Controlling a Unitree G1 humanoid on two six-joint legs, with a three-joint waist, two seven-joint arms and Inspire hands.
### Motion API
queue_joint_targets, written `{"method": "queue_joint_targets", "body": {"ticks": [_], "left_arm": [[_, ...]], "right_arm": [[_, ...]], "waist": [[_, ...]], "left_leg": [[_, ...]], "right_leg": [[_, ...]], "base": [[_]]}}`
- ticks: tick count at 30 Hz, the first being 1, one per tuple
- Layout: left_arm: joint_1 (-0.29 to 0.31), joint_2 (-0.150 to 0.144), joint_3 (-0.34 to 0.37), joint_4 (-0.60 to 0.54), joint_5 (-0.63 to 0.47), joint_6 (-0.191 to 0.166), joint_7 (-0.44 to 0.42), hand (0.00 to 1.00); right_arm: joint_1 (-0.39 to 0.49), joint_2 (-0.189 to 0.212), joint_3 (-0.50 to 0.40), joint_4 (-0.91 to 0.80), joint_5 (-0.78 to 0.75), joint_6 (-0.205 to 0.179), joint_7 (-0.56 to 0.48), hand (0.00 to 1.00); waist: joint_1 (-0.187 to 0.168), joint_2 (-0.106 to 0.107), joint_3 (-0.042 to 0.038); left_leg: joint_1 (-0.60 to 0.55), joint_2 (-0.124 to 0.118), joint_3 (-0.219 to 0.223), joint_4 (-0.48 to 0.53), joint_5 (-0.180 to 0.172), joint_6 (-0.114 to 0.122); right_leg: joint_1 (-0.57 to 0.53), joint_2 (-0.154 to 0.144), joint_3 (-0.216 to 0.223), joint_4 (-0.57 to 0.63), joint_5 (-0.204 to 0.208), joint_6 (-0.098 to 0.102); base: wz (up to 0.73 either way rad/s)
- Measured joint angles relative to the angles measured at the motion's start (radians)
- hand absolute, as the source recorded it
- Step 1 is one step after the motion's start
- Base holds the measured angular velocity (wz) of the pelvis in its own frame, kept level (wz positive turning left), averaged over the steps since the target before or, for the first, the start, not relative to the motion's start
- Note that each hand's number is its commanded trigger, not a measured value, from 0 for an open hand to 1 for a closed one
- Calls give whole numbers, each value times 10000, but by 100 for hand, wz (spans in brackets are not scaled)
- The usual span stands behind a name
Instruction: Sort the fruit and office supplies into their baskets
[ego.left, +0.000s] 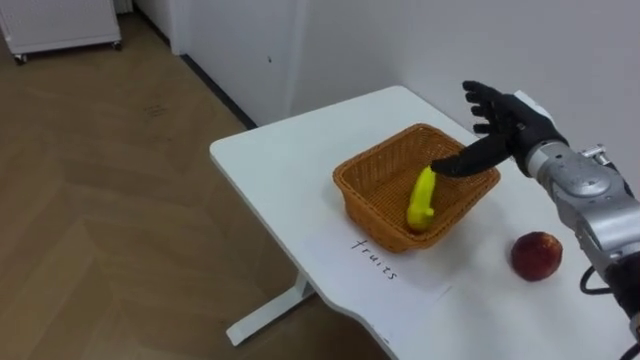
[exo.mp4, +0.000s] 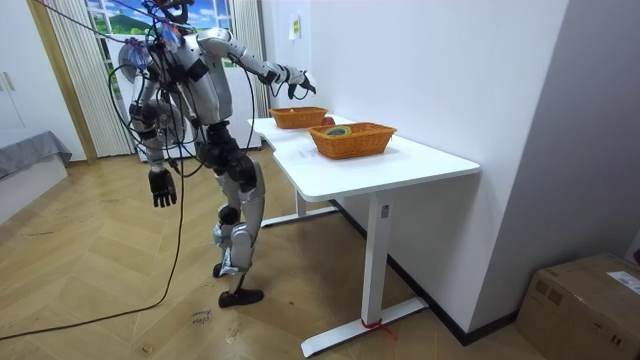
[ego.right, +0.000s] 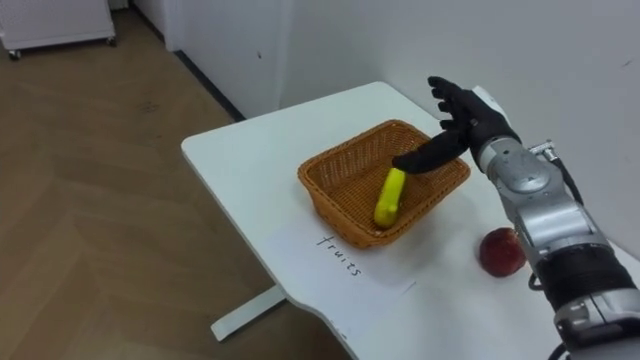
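A yellow banana (ego.left: 424, 198) lies in the woven fruit basket (ego.left: 365, 170), near the middle of its front. My right hand (ego.left: 500, 125) hovers over the basket's far right rim, open with its fingers spread and nothing in it. Its thumb points down close to the banana's upper end. A red apple (ego.left: 537, 255) sits on the white table (ego.left: 270, 160), right of the basket. In the room view my left hand (exo.mp4: 160, 188) hangs at my side with relaxed fingers. A second basket (exo.mp4: 352, 138) stands nearer along the table and holds a few small items.
A paper label (ego.left: 385, 262) lies in front of the fruit basket. The table stands against a white wall (ego.left: 420, 40). Wooden floor (ego.left: 100, 200) lies beyond the table's left edge. A cardboard box (exo.mp4: 585, 305) sits on the floor at the room view's right.
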Motion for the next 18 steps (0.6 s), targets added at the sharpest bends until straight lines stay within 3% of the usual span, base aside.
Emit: {"method": "queue_joint_targets", "body": {"ticks": [5, 12, 18], "left_arm": [[3, -3, 3, 21, 10, 72, -2, 0], [-11, -12, 3, 55, 3, 50, -28, 0], [-47, -9, 2, 39, 1, 3, -25, 0]], "right_arm": [[35, -2, -1, -33, -510, 0, 63, 0], [37, -187, -7, -509, -769, -17, 65, 0], [38, -266, -7, -1072, -737, -210, 20, 0]], "waist": [[-24, 23, -7], [-257, 168, -143], [-517, 231, -152]], "left_leg": [[133, 0, 24, -1, -5, 6], [190, -14, 113, -26, 4, 27], [472, -16, 385, -240, 48, 94]], "right_leg": [[106, -14, 69, 5, -1, -1], [105, -79, 136, 12, -21, -26], [176, -186, 416, 37, -102, -13]], "base": [[-1], [-3], [-14]]}}
